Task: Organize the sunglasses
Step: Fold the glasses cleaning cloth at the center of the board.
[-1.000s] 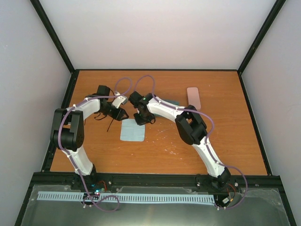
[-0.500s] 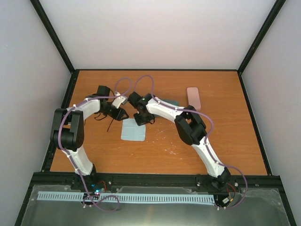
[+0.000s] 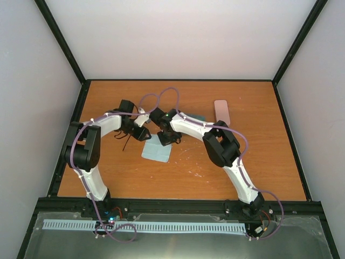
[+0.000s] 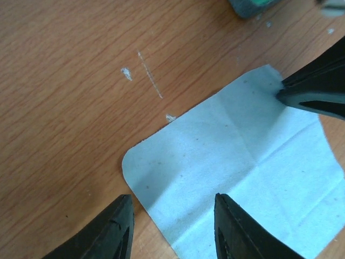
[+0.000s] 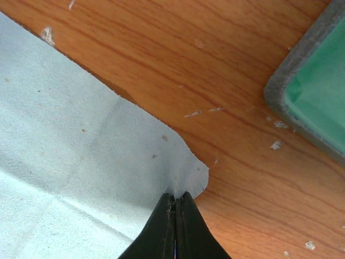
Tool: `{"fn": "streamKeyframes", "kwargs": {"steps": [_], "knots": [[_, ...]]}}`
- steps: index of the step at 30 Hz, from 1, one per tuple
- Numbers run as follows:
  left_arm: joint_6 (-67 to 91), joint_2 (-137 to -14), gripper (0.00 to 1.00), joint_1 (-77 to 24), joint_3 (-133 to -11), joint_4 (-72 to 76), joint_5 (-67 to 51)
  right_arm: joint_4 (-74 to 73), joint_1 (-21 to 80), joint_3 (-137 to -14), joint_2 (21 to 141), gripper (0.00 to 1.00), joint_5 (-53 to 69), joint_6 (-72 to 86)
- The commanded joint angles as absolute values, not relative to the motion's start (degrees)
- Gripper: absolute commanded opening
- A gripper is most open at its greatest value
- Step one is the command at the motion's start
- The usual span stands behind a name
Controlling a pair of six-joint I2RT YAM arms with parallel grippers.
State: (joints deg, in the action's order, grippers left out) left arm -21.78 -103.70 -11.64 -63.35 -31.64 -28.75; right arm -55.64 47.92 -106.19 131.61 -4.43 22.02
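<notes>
A: Start from the left, please. Where are the sunglasses?

B: The black sunglasses (image 3: 124, 143) lie on the table (image 3: 259, 167), beside the left arm and partly under it. I see only 1 thin black arm and some dark frame. The pink-red pair I cannot find in any of the 3 views.

A: And the left gripper?

B: The left gripper (image 4: 172, 198) is released. Its 2 fingers are spread over the near edge of the light-blue cloth (image 4: 242, 172) and hold nothing. I judge it is placed there to take that edge or to press it down.

A: Why is 1 corner of the cloth wrinkled?

B: Because the right gripper (image 5: 175, 197) is clenched on that corner. Its fingers meet with the fabric pinched between them. The rest of the cloth lies flat, with 2 fold lines crossing.

A: What is further to the right?

B: The blue-grey case (image 3: 198, 117), which looks open and has a green lining, just beside the pinched corner. Then the pink case (image 3: 221, 112), closed, just to the right of it, with a small gap.

A: So which step is this, in your opinion?

B: Probably the aim is to move or fold the cloth, so it can go with 1 pair into the open case. The glasses are not packed yet, so the task seems early. The risk is that thin fabric may slip out of such a small pinch.
</notes>
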Motion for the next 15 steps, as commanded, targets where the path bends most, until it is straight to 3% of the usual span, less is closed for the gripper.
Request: {"fn": "streamKeyframes", "kwargs": {"steps": [1, 15], "knots": [[-22.06, -105.52, 0.43, -12.29, -64.95, -29.00, -24.88, -55.41, 47.68, -105.36, 129.71, 0.03, -6.07, 22.72], [-22.16, -110.48, 0.38, -13.59, -68.54, -27.41, -24.99, -54.12, 47.02, -105.20, 129.36, 0.03, -5.20, 23.18]]}}
